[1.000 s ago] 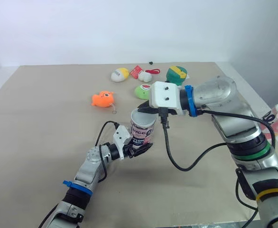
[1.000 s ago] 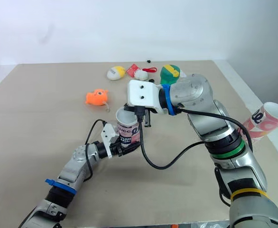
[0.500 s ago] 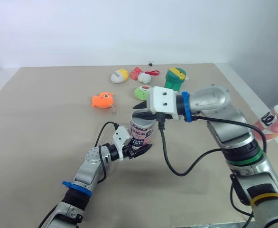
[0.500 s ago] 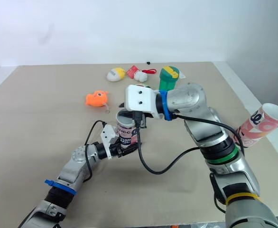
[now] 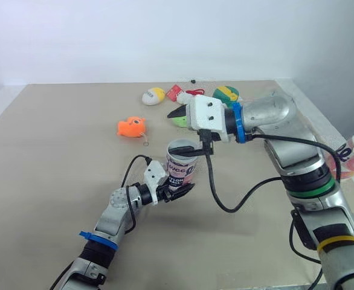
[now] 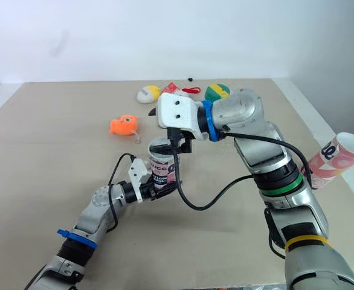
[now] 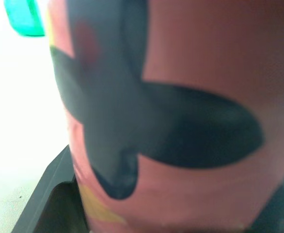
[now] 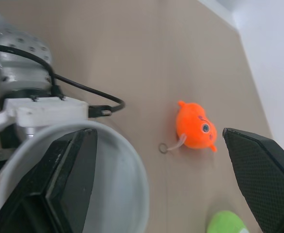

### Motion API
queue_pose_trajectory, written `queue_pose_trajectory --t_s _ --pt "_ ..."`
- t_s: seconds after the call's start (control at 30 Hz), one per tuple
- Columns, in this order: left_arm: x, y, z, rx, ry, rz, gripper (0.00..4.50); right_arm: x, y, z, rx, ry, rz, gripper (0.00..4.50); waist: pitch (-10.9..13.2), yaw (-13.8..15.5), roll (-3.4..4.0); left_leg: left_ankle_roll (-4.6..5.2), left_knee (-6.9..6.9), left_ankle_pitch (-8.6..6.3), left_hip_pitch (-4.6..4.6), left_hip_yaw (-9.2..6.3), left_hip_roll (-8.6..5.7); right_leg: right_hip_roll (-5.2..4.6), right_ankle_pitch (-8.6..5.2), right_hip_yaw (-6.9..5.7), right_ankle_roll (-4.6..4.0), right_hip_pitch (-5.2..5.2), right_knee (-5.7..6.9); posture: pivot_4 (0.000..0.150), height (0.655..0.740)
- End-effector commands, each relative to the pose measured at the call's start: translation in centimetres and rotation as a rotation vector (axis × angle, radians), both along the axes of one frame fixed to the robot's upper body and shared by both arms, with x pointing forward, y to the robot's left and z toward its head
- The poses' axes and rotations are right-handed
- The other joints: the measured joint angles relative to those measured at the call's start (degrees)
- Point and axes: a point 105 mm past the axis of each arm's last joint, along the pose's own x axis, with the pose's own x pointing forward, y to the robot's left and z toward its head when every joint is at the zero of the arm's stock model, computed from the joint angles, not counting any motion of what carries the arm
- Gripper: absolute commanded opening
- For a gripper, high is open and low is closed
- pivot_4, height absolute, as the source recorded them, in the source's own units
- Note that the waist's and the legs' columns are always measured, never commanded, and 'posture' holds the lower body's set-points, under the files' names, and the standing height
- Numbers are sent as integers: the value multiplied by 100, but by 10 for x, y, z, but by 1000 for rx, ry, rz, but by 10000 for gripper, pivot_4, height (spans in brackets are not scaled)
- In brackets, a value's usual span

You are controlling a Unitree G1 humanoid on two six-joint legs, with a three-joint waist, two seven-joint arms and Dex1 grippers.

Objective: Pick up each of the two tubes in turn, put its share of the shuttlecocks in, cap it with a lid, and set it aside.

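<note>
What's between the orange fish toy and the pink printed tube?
Bare tan table, apart from the small ring trailing from the orange fish toy toward the pink printed tube; left eye view shows it.

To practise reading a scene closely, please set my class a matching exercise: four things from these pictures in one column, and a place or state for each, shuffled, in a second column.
Things:
1. orange toy
2. near tube
3. far tube
4. right gripper

Places or states:
A. open, above the table
B. tilted, at the far right
C. held by the left gripper
D. lying on the table, untouched

Pairs: 1-D, 2-C, 3-B, 4-A.
</note>
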Motion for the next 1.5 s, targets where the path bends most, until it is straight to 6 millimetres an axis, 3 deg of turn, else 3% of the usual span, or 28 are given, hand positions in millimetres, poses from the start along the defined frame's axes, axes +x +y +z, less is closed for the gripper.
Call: queue_pose_trajectory --t_s 0.03,0.23,0.27,0.37,0.57,0.63,1.2,1.5 --pt "-9 0 -36 81 138 -9 31162 -6 -2 35 32 -90 34 44431 1 1 2 0 0 0 0 0 -1 0 -1 0 0 0 0 1500 7400" --pt "-8 0 -36 84 140 -13 31162 -13 -9 42 -46 -112 87 44431 3 12 -2 -1 0 -1 -5 -5 -12 -14 -8 -4 9 1 -1 1500 7400" --pt "-8 0 -36 84 140 -13 31162 -16 -11 41 -72 -102 100 42061 4 12 -1 -1 0 -1 -5 -5 -13 -15 -8 -4 9 0 -1 1500 7400" --pt "-8 0 -36 84 140 -13 31162 -21 -19 35 -167 -66 122 32868 6 14 0 -1 0 -1 -6 -6 -13 -15 -8 -4 9 0 -1 1500 7400" --pt "-7 -1 -37 83 139 -11 31162 -21 -27 17 -313 -41 130 5416 6 14 0 -1 0 -1 -5 -6 -14 -16 -12 -5 4 -1 -1 1500 7400" --pt "-6 -1 -36 81 138 -9 31162 -17 -30 8 -354 -38 126 314 7 16 -1 -1 0 -1 -6 -8 -15 -17 -13 -7 2 0 -1 1500 7400" --pt "-6 -1 -37 76 135 2 31162 -7 -27 -51 -487 38 172 314 -5 19 -3 -2 3 -1 11 -11 -19 -22 -20 -9 -8 20 -2 1500 7400" --pt "-5 -1 -37 77 134 -1 31162 -14 -21 -78 -526 68 212 314 -86 17 -1 -6 0 -3 27 -11 -14 -18 -29 -11 -21 29 -2 1500 7400"
